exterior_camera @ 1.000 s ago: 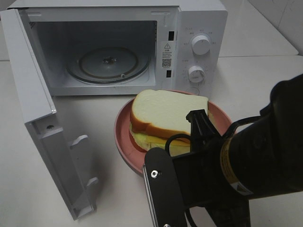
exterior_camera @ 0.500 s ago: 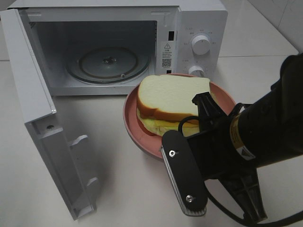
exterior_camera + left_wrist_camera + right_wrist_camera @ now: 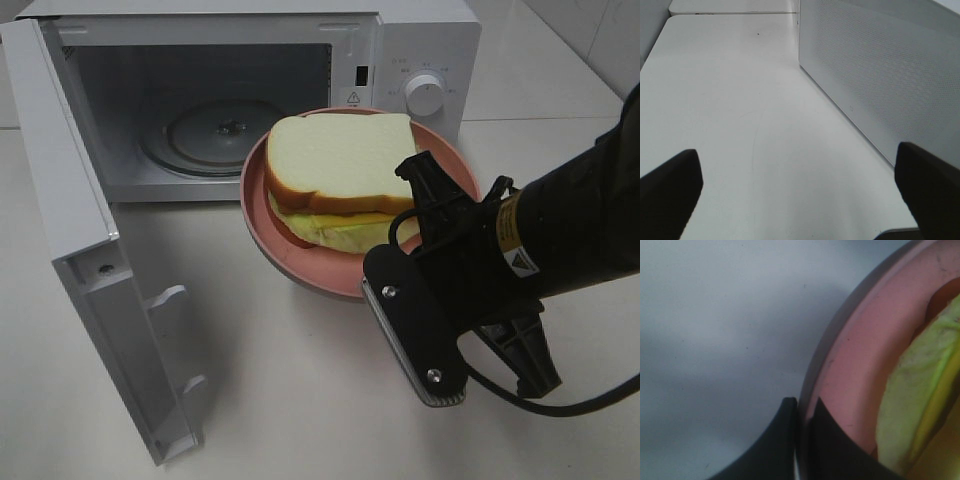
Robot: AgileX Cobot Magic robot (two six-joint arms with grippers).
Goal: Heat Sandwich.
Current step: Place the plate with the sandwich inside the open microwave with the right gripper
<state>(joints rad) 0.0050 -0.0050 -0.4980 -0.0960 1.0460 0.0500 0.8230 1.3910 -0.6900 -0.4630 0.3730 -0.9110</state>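
The sandwich [image 3: 335,165] is carried on the pink plate [image 3: 320,268], held just in front of the open cavity of the microwave [image 3: 420,40], presumably for sliding onto the glass turntable [image 3: 210,135]. The rim is clamped by the right gripper [image 3: 801,409], sparing the food. The left gripper [image 3: 797,152] is held spread and empty beside the microwave.

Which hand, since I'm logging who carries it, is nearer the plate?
Right. The right hand grips the plate by its rim; the left hand is away, beside the microwave.
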